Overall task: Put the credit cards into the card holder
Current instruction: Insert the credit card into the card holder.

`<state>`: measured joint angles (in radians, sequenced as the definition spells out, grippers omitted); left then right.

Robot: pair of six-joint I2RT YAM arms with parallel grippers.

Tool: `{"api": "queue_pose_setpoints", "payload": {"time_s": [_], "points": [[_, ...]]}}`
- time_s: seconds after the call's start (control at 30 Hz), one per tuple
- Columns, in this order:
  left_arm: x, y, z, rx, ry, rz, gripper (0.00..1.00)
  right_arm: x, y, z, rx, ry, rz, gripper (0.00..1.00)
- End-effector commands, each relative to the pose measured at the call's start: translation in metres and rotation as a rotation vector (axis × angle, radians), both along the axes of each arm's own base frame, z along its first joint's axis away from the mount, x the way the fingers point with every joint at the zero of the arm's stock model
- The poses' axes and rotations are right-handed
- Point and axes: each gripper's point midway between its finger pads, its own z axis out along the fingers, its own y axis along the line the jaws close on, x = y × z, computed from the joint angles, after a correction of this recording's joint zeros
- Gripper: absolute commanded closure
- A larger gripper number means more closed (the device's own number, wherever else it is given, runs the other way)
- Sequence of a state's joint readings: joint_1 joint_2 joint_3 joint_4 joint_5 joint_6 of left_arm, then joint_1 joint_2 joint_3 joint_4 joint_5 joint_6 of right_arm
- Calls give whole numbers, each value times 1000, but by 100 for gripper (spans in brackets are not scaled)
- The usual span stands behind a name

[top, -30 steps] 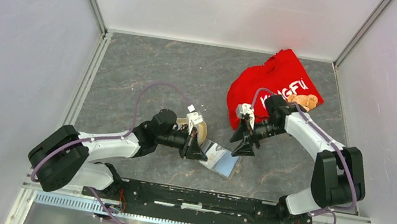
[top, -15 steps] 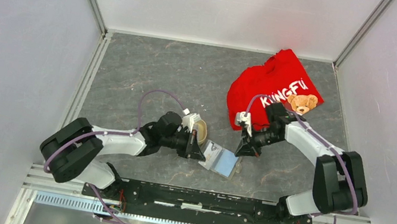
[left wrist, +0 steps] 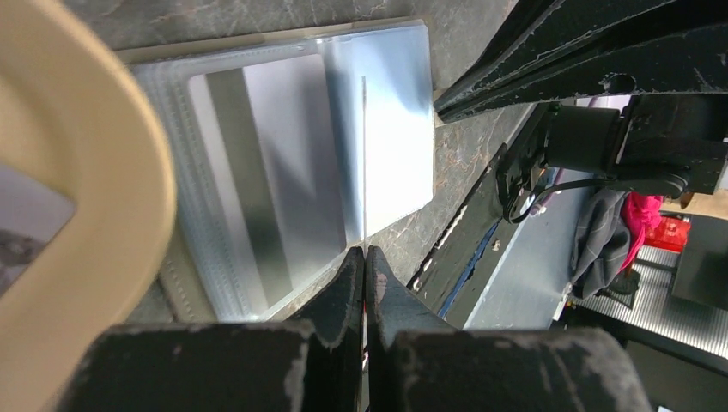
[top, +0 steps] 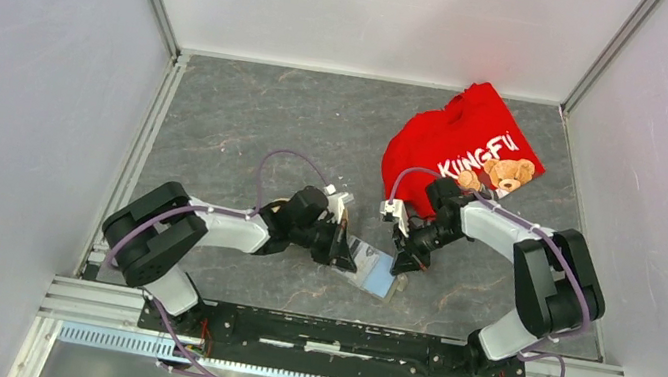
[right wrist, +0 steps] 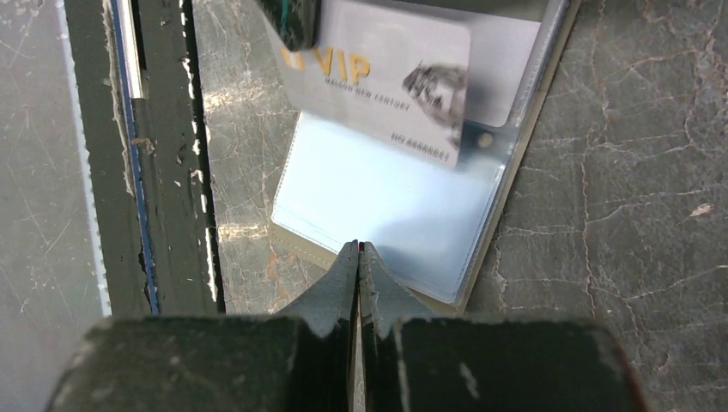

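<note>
Top view: one holder (top: 377,272) lies open on the surface (top: 250,115), with one pincer on each side. The left pincer (top: 343,254) is at its left edge and the right pincer (top: 403,260) at its far right corner. What either grips is too small to tell here. One red shirt (top: 459,143) lies well apart at the far right.

Left wrist: the left pincer is clenched on one card (left wrist: 364,154), which is seen edge-on as a thin upright line over the holder. A second card (left wrist: 266,172), grey with a darker stripe, sits inside a clear pocket. One beige tray (left wrist: 103,172) is cut off at the left, and the grey thing in it is hard to make out.

Right wrist: the right pincer is clenched, tips together at the holder's near edge. Whether they nip the clear leaf I cannot tell. The held card reads "VIP" and hangs tilted over the pockets. Its top corner is cut off by the frame.
</note>
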<state>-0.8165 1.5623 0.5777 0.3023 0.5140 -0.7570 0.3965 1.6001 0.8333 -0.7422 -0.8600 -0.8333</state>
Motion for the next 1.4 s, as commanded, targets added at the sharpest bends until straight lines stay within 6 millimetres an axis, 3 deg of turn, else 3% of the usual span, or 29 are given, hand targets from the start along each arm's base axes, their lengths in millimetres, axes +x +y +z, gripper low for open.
{"api": "queue_pose_setpoints", "payload": {"time_s": [0.0, 0.13, 0.37, 0.97, 1.37], "points": [[5, -13, -1, 37, -53, -19, 98, 4, -2, -6, -24, -6, -13, 95], [7, -10, -9, 78, -53, -1, 98, 4, -2, -7, -32, -1, -13, 95], [11, -6, 1, 75, -77, 31, 98, 6, -6, -14, -68, 0, -28, 96], [16, 3, -5, 123, -54, 56, 98, 6, -6, -19, -101, -9, -26, 96], [5, -10, -7, 89, 18, -34, 98, 6, -6, -20, -105, -13, -23, 96]]}}
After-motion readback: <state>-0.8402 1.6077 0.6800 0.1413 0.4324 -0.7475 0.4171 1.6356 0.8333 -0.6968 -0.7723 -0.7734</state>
